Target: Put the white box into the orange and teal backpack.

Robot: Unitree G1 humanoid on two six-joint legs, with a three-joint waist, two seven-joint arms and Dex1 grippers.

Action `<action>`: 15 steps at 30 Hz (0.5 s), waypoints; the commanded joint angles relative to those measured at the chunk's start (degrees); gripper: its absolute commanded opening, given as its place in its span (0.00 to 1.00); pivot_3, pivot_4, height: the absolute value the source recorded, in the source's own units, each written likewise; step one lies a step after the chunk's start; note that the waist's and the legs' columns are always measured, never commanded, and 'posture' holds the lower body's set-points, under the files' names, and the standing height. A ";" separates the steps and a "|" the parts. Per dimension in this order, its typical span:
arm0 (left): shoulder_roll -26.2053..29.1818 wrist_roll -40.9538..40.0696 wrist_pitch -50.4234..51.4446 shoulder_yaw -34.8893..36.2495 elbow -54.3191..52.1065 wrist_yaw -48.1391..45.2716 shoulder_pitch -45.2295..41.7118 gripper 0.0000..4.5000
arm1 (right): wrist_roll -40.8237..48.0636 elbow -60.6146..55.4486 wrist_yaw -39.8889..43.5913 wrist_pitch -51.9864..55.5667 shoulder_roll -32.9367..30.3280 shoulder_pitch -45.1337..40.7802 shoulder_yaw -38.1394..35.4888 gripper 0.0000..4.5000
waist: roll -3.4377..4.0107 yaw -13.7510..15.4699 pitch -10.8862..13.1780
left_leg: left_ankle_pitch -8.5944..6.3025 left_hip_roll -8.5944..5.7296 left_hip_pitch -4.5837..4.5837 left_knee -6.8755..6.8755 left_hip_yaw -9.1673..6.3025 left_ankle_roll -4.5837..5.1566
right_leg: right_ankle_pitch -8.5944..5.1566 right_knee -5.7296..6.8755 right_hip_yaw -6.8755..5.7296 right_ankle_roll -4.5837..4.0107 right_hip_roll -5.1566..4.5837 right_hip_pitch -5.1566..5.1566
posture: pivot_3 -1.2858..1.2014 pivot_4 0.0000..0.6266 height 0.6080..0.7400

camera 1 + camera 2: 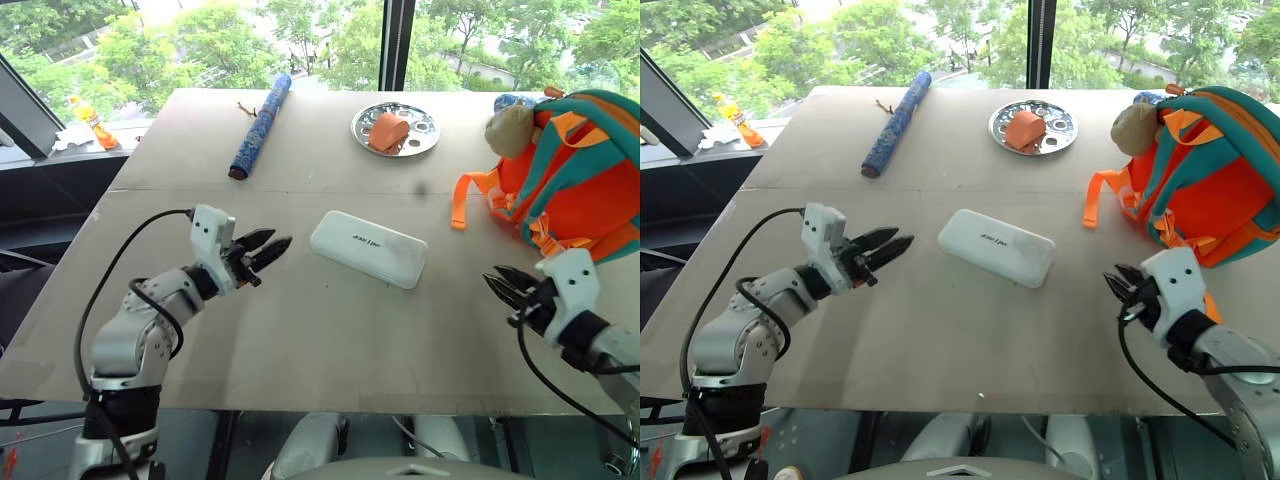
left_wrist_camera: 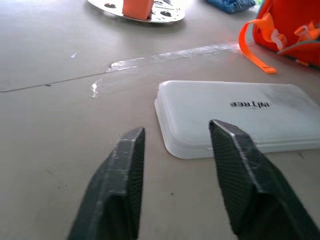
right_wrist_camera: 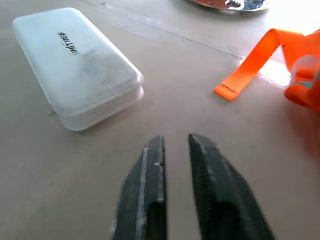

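Note:
The white box (image 1: pixel 368 248) lies flat in the middle of the table, dark lettering on its lid. My left gripper (image 1: pixel 279 239) hovers just left of it, open, its fingertips pointing at the box's short end with a small gap between; nothing is between the fingers (image 2: pixel 125 165). The orange and teal backpack (image 1: pixel 585 170) stands at the table's right edge, a beige plush toy (image 1: pixel 511 130) on its top and an orange strap (image 1: pixel 461 202) trailing onto the table. My right gripper (image 1: pixel 493 279) is slightly open and empty, in front of the backpack and right of the box (image 3: pixel 80 70).
A round metal plate (image 1: pixel 423 127) with an orange object sits at the back centre. A rolled blue patterned pouch (image 1: pixel 260 125) lies at the back left. An orange bottle (image 1: pixel 92 121) rests on the window ledge beyond the table's left corner.

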 commanded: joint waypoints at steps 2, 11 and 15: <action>-0.44 3.45 1.49 -2.36 3.31 3.91 -5.31 0.02 | -3.33 0.31 -4.58 3.30 1.12 -4.64 7.24 0.00 | 0.00 -0.01 0.00 | 0.00 0.00 -0.02 0.01 0.01 0.00 | 0.00 0.02 0.01 0.00 0.01 -0.03 | 0.52 0.24 0.93; -3.29 15.57 0.56 -15.47 22.04 3.80 -21.94 0.02 | -13.08 12.11 -7.75 6.89 2.54 -19.29 22.90 0.00 | -0.03 -0.21 -0.01 | 0.01 -0.09 -0.08 0.03 0.02 -0.01 | 0.01 0.04 0.01 0.00 0.00 -0.11 | 0.52 0.24 0.93; -3.70 19.56 -2.56 -21.03 24.16 -0.12 -22.51 0.02 | -14.19 16.76 -5.07 6.60 2.97 -25.35 26.42 0.00 | -0.04 -0.78 -0.01 | 0.01 -0.12 -0.22 -0.01 0.07 -0.01 | 0.01 0.02 0.03 0.00 -0.03 -0.37 | 0.52 0.24 0.93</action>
